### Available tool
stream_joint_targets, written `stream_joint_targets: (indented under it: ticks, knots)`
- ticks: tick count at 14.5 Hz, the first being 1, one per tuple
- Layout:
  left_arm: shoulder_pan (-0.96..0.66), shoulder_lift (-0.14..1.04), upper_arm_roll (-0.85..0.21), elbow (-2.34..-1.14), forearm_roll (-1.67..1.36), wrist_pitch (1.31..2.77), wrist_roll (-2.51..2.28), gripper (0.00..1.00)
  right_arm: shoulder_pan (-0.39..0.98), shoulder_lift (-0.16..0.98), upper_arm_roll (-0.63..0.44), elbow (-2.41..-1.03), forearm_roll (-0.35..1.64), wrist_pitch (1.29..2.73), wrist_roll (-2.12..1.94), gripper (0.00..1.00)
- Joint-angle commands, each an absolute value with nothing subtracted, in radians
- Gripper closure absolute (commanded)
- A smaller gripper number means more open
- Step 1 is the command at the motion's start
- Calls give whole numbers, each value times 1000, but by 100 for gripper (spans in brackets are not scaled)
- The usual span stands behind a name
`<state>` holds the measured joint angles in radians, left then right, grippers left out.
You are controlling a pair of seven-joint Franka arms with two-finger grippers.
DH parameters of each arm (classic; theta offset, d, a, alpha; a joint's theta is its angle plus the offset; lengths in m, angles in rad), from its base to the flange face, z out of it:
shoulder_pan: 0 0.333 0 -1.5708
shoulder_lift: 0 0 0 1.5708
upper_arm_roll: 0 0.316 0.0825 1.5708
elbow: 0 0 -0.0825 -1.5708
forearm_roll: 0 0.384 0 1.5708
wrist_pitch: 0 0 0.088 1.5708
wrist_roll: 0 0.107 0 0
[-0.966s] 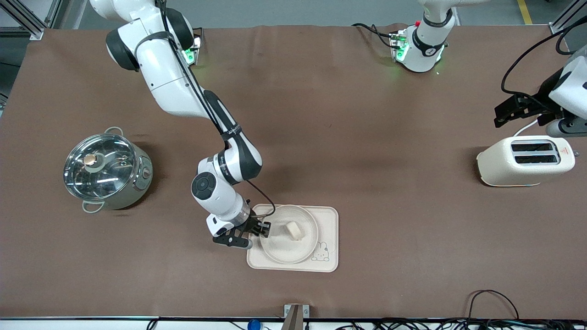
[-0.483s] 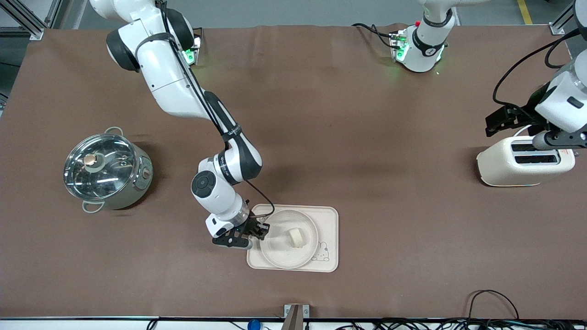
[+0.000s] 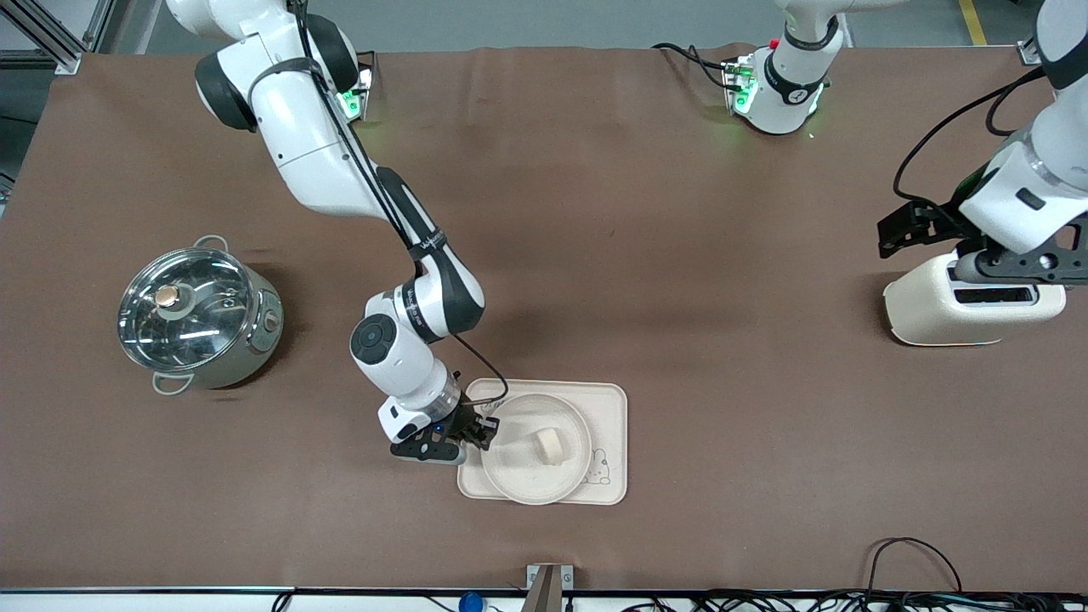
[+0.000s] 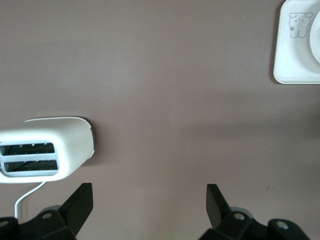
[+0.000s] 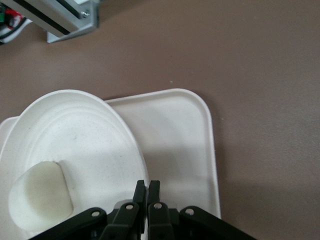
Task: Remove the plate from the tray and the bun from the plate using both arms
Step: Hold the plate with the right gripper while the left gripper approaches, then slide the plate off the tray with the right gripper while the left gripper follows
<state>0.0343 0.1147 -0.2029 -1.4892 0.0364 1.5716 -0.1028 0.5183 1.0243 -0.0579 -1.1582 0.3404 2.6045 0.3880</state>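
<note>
The round cream plate (image 3: pixel 520 478) sits over the rabbit tray (image 3: pixel 609 408), with the small pale bun (image 3: pixel 549 445) on it. My right gripper (image 3: pixel 484 433) is shut on the plate's rim at the side toward the right arm's end of the table. The right wrist view shows its shut jaws (image 5: pixel 147 187) on the plate's rim (image 5: pixel 75 135), the bun (image 5: pixel 37 197) and the tray (image 5: pixel 175 145). My left gripper (image 3: pixel 899 228) is open and empty in the air beside the toaster (image 3: pixel 935 310). Its fingers (image 4: pixel 80 200) stand wide apart above bare cloth.
A steel pot with a glass lid (image 3: pixel 195 314) stands toward the right arm's end of the table. The cream toaster (image 4: pixel 47 147) stands toward the left arm's end. The left wrist view catches the tray's rabbit corner (image 4: pixel 297 55). Cables lie along the front edge.
The plate with the bun has shifted slightly nearer the front camera on the tray, with the right gripper. The left gripper has moved from past the toaster toward the table's middle.
</note>
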Motion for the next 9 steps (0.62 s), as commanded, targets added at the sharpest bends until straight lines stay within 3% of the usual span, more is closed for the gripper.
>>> stream_joint_targets:
  ticks: [1, 3, 6, 9]
  knots:
    - [17, 172, -231, -1456, 37, 1614, -110, 0, 534, 935, -54, -1221, 345, 2592, 409, 100]
    - [2, 202, -252, -1456, 37, 1646, -121, 0, 555, 879, -54, -1309, 347, 2620, 423, 100]
    - [-58, 238, -252, -1457, 37, 1677, -236, 0, 568, 764, -17, -1574, 365, 2874, 443, 100]
    - [-136, 284, -252, -1457, 38, 1689, -368, 0, 574, 626, 28, -1814, 423, 2977, 449, 100]
